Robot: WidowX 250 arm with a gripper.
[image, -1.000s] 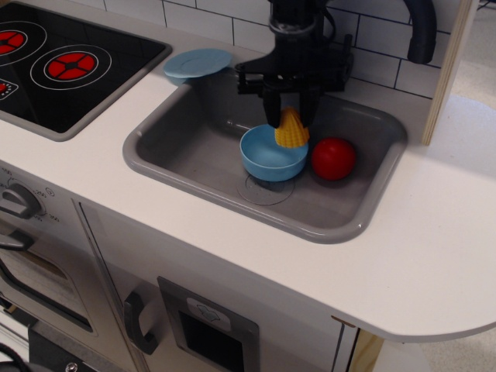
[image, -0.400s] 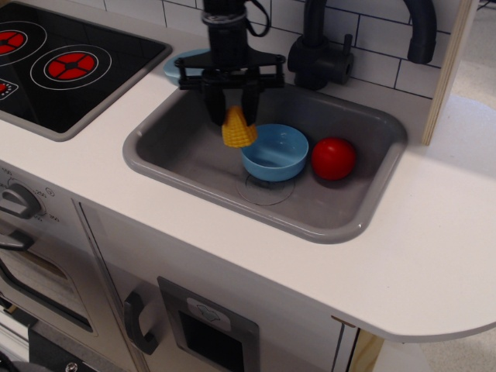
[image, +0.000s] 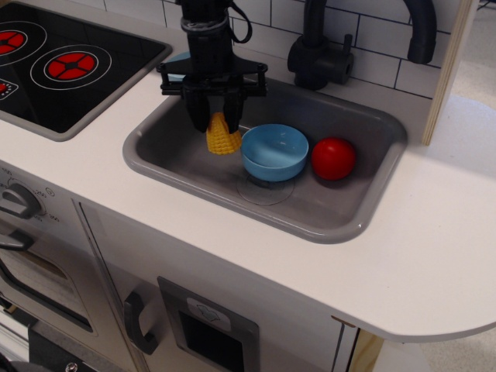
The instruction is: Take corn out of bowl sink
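The yellow corn [image: 222, 136] is held tip-up between my black gripper's [image: 216, 118] fingers, over the left part of the grey sink [image: 333, 221], just left of the bowl. I cannot tell whether its base touches the sink floor. The light blue bowl [image: 274, 151] stands empty near the sink's middle, over the drain mark. The gripper is shut on the corn, and its arm rises out of the top of the frame.
A red ball [image: 333, 158] lies in the sink right of the bowl. A light blue plate [image: 175, 62] lies on the rim behind the gripper, mostly hidden. A black faucet [image: 322, 46] stands at the back, and a stove top [image: 66, 62] lies at left.
The gripper has carried the corn from above the bowl leftward and down, out of the bowl, to the left part of the sink. The bowl and the ball have not moved.
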